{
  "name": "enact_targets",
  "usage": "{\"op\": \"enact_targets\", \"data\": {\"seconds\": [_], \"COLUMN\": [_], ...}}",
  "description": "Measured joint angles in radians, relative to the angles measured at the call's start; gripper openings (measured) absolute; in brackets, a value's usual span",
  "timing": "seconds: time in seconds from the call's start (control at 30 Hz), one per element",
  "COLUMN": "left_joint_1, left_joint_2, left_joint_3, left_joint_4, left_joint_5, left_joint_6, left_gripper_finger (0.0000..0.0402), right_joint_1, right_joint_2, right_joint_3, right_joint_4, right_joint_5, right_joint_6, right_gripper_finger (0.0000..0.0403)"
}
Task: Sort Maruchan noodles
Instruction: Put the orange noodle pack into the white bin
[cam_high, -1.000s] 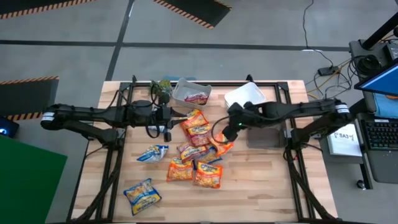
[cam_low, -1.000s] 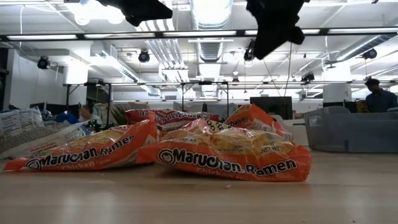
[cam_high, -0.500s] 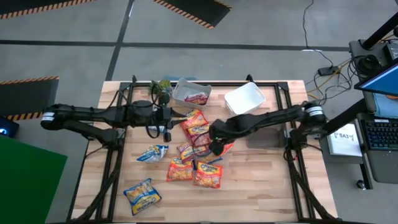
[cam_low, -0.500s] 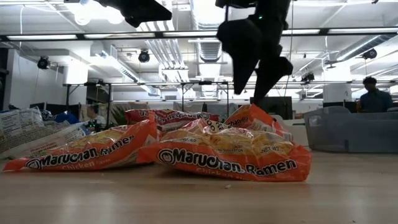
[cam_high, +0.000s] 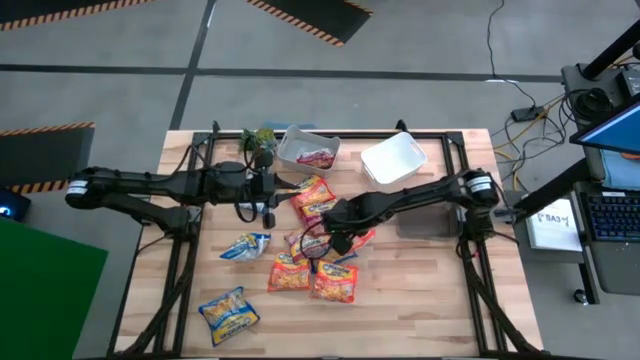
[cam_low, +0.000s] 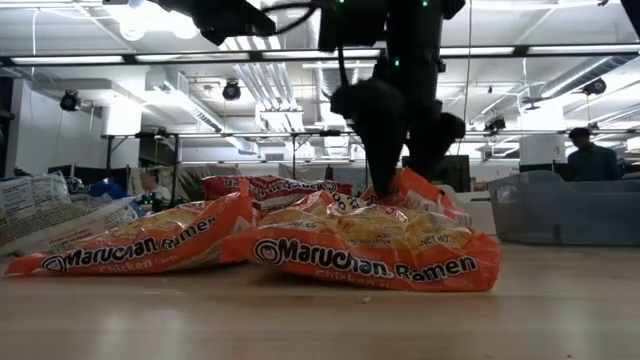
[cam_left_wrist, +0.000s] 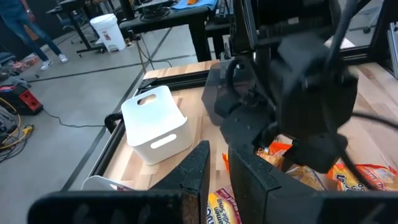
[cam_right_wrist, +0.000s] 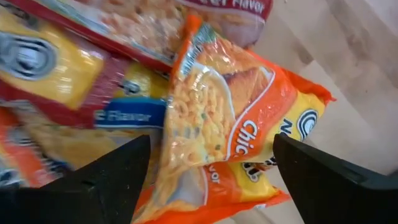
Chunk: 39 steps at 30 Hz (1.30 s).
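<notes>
A pile of orange and red Maruchan noodles packets (cam_high: 310, 262) lies at the table's middle. Two blue-yellow packets (cam_high: 245, 245) (cam_high: 228, 312) lie apart, nearer the left. My right gripper (cam_high: 335, 238) is open and points down over the pile's right side. Its fingers stand on either side of an orange chicken packet (cam_right_wrist: 230, 124) that leans tilted on the others. Whether they touch it I cannot tell. My left gripper (cam_high: 268, 210) hangs shut and with nothing in it above the table, left of the pile.
A clear tub (cam_high: 290, 158) holding a red packet and a white tub (cam_high: 393, 158) stand at the far edge. A small green plant (cam_high: 260, 138) stands beside them. Bare wood lies near the front edge and at the right. A person (cam_low: 585, 150) is in the room beyond.
My right gripper has gone toward the table's front edge and down onto the pile. It has tipped to point more steeply down and has opened. The packets lie as before.
</notes>
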Motion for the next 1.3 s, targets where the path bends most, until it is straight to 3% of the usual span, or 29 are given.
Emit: {"op": "enact_targets", "data": {"seconds": [0.13, 0.27, 0.67, 0.93, 1.3], "left_joint_1": [0.0, 0.0, 0.0, 0.0, 0.0], "left_joint_2": [0.0, 0.0, 0.0, -0.002, -0.006], "left_joint_3": [0.0, 0.0, 0.0, 0.0, 0.0], "left_joint_4": [0.0, 0.0, 0.0, 0.001, 0.001], "left_joint_5": [0.0, 0.0, 0.0, 0.0, 0.0], "left_joint_6": [0.0, 0.0, 0.0, 0.0, 0.008], "left_gripper_finger": [0.0041, 0.0041, 0.0041, 0.0041, 0.0041], "right_joint_1": [0.0, 0.0, 0.002, -0.008, -0.15], "right_joint_2": [0.03, 0.047, 0.028, -0.036, -0.326], "right_joint_3": [-0.007, -0.008, -0.009, -0.01, -0.014], "right_joint_4": [0.01, 0.01, 0.01, 0.002, 0.016], "right_joint_5": [0.001, 0.018, 0.036, 0.009, 0.0], "right_joint_6": [-0.004, -0.009, -0.024, -0.073, -0.229], "right_gripper_finger": [0.0318, 0.0277, 0.0023, 0.0015, 0.0013]}}
